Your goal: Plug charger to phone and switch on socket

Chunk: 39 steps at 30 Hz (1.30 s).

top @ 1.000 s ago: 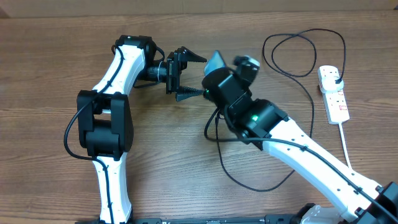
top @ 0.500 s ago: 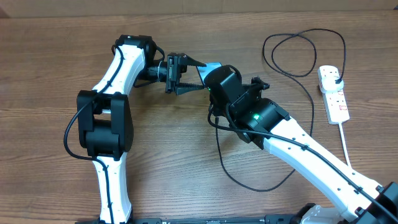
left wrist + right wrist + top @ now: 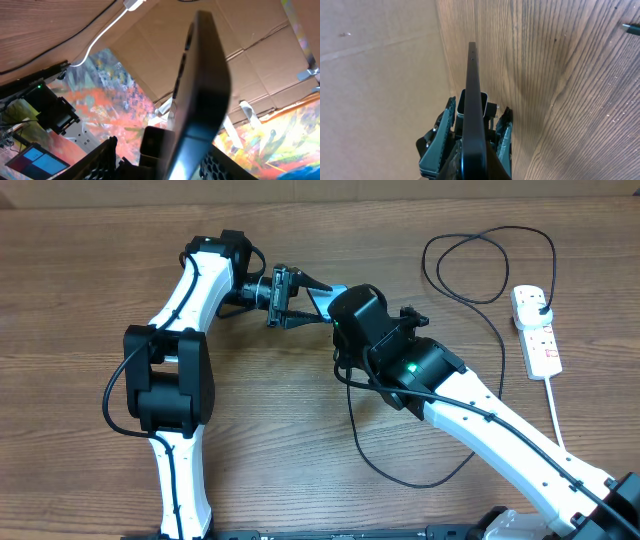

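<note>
A: Overhead first: where is the phone [image 3: 322, 298] sitting?

B: It is hovering off the desk [image 3: 80, 240], showing its light-blue face between the left fingers [image 3: 308, 282] and the head of the right arm [image 3: 440, 385]. I am guessing it is being held up so that its port is facing free air. The charger [image 3: 425, 265] is lying looped on the desk, its plug apparently sitting in the power strip [image 3: 540, 345].

A: What is the left wrist adding?

B: The left fingers [image 3: 102, 157] are standing spread, flanking the phone [image 3: 200, 100] edge-on with gaps, not pinching. Here too is the strip's white cord [image 3: 100, 36] showing behind.

A: And the right wrist?

B: The right fingers [image 3: 438, 135] are pressing against both faces, clamping the phone [image 3: 472, 75]. Overhead is hiding that grip under the arm.
</note>
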Each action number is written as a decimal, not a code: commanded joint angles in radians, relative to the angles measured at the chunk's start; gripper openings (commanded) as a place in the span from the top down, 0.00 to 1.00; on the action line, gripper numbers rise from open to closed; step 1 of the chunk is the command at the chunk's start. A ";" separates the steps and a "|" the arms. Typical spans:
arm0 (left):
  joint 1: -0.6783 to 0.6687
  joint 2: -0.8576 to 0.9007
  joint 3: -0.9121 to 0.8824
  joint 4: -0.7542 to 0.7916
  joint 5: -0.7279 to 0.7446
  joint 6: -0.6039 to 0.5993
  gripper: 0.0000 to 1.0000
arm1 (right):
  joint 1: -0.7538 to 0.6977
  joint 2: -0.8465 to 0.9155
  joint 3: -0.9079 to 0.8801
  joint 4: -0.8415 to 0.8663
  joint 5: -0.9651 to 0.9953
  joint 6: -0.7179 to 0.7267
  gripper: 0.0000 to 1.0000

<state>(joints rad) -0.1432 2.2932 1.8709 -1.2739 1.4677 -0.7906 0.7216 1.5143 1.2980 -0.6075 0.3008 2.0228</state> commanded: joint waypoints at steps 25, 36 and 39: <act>-0.002 0.001 0.018 0.082 -0.074 -0.071 0.59 | 0.003 0.045 0.051 0.054 0.007 0.105 0.96; -0.002 0.001 0.018 0.082 -0.081 -0.096 0.68 | 0.003 0.046 0.051 0.064 -0.034 0.105 0.96; -0.002 0.001 0.018 0.082 -0.081 -0.109 0.68 | 0.003 0.047 0.051 0.064 -0.055 0.105 0.96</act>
<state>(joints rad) -0.1432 2.2932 1.8709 -1.1912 1.3930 -0.8700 0.7216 1.5673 1.2980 -0.5602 0.2653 2.0224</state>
